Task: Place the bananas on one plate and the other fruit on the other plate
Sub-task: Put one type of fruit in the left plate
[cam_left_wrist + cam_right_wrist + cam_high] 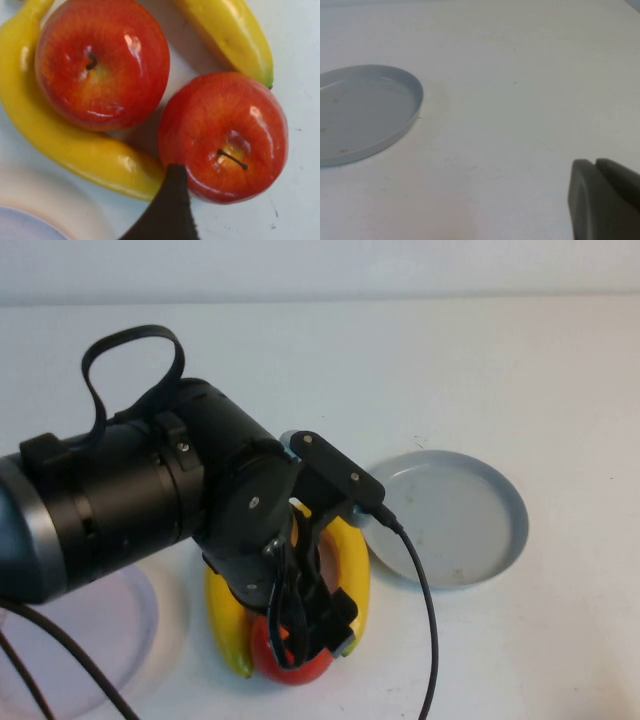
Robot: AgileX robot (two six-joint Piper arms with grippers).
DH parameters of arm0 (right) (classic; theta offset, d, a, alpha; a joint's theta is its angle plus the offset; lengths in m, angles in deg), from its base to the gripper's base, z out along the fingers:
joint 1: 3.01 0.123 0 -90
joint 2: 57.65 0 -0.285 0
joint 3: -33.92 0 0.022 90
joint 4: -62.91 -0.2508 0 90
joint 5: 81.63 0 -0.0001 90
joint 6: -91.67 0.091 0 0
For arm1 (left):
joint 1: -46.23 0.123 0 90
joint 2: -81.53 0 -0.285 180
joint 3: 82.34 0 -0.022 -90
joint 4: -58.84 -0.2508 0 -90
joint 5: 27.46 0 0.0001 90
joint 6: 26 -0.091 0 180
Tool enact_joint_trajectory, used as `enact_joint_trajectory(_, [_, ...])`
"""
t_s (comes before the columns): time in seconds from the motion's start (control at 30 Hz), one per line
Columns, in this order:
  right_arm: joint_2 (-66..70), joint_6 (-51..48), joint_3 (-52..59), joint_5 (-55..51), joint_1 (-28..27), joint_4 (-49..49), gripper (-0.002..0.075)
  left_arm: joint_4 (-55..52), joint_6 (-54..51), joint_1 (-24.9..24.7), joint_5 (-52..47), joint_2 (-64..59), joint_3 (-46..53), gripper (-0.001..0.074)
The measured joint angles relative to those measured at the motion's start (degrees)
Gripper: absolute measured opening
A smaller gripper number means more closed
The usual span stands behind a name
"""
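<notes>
Two yellow bananas (352,570) (228,625) and two red apples lie in a tight cluster on the white table. In the high view only one apple (290,668) shows under my left gripper (315,635). In the left wrist view both apples (102,62) (225,135) lie between the bananas (75,145) (230,35). My left gripper hovers open over the nearer apple, one dark finger (167,207) beside it. The grey-blue plate (505,530) (365,110) and pale pink plate (100,630) (20,227) hold nothing. My right gripper (597,167) is shut, over bare table.
My left arm's black wrist and cable (425,610) cover the middle of the high view and hide part of the fruit. The pink plate lies left of the fruit, the grey-blue plate to its right.
</notes>
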Motion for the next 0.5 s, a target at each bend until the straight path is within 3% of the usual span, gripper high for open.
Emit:
enact_joint_trajectory(0.13, [0.0, 0.0, 0.0, 0.0, 0.0, 0.0, -0.0017, 0.0, 4.5, 0.0, 1.9, -0.2, 0.0, 0.0666])
enact_joint_trajectory(0.5, [0.0, 0.0, 0.0, 0.0, 0.0, 0.0, -0.0017, -0.1, 9.5, 0.0, 0.9, -5.0, 0.0, 0.0668])
